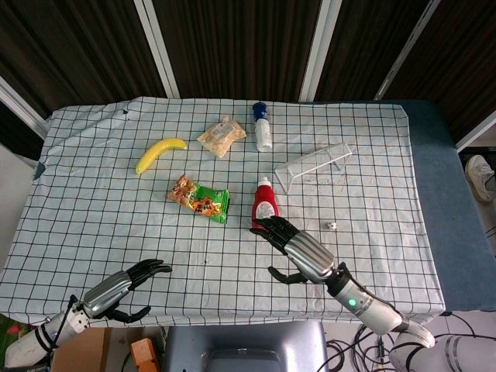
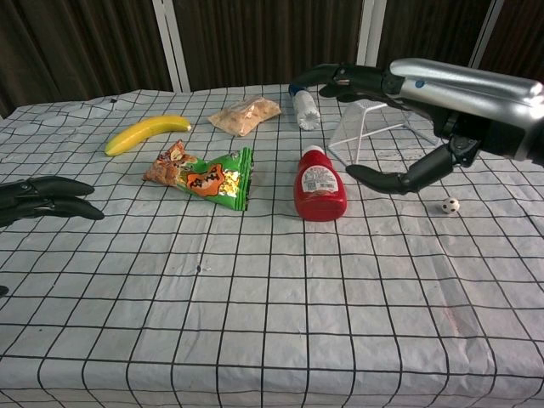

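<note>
My right hand (image 1: 298,248) (image 2: 382,110) hovers open above the checked cloth, fingers spread, just in front of a red ketchup bottle (image 1: 264,203) (image 2: 319,183) lying flat; it holds nothing. My left hand (image 1: 124,289) (image 2: 47,200) is open near the front left of the table, fingers stretched out, touching no object. A green and orange snack bag (image 1: 201,199) (image 2: 204,177) lies left of the bottle. A banana (image 1: 160,153) (image 2: 146,133) lies further back left.
A beige snack packet (image 1: 222,136) (image 2: 244,115), a white bottle with a blue cap (image 1: 263,127) (image 2: 303,104) and a white wire rack (image 1: 314,165) (image 2: 374,127) lie at the back. A small toy soccer ball (image 1: 331,225) (image 2: 450,205) sits right of the ketchup bottle. The table edge (image 1: 434,232) drops off on the right.
</note>
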You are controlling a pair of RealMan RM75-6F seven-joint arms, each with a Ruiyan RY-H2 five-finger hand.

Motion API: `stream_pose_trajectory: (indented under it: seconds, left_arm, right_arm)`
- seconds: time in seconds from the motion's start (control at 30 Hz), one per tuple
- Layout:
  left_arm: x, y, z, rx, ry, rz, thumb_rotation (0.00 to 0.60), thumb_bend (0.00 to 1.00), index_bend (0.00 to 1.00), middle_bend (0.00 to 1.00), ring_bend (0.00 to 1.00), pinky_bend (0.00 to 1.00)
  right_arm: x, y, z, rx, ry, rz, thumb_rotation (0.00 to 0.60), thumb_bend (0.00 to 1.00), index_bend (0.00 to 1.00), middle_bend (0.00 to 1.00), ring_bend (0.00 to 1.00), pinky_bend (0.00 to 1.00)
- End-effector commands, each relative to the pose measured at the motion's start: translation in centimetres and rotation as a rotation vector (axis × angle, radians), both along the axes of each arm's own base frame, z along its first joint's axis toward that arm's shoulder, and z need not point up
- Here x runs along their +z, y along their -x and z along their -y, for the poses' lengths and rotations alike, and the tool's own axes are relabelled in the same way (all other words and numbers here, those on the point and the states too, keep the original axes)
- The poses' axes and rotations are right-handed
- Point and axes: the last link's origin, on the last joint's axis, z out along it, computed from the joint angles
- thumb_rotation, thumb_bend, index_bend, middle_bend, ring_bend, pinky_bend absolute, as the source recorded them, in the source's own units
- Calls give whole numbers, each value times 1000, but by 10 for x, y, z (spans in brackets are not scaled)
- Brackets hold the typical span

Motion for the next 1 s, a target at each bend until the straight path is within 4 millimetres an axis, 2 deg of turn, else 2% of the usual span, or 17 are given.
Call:
stream_pose_trajectory:
  seconds: [0.03,0.27,0.43,0.53,0.67,0.77,0.87,1.0]
  left_arm:
    - [0,-1,0,-1,-9,-4,600,421,0,116,1,56]
    - [4,1,-1,-5,-53,-28,600,422,0,116,1,56]
    - [22,14,1,10,-176,-130,600,421,0,117,5,59]
    - [46,36,2,64,-375,-296,600,422,0,117,10,60]
    - [66,62,8,161,-618,-436,600,422,0,116,9,56]
    - [68,68,9,193,-649,-438,600,423,0,116,8,51]
    - [64,71,10,197,-624,-411,600,423,0,116,9,51]
    - [63,75,9,196,-616,-420,600,423,0,116,9,51]
  right_arm:
    - [0,1,0,-2,4,-11,600,380,1,0,0,0]
    - [-1,5,1,-13,14,-35,600,381,1,0,0,0]
    - [8,20,5,-37,91,-86,600,381,25,0,0,0]
    - [19,46,7,-75,196,-157,600,406,73,0,0,0]
    - [35,94,9,-191,290,-311,600,543,169,0,0,0]
    - [42,124,12,-281,311,-384,600,608,209,0,0,0]
    - [42,151,15,-365,320,-441,600,610,243,0,0,0]
    - [32,167,20,-402,316,-486,600,617,300,0,0,0]
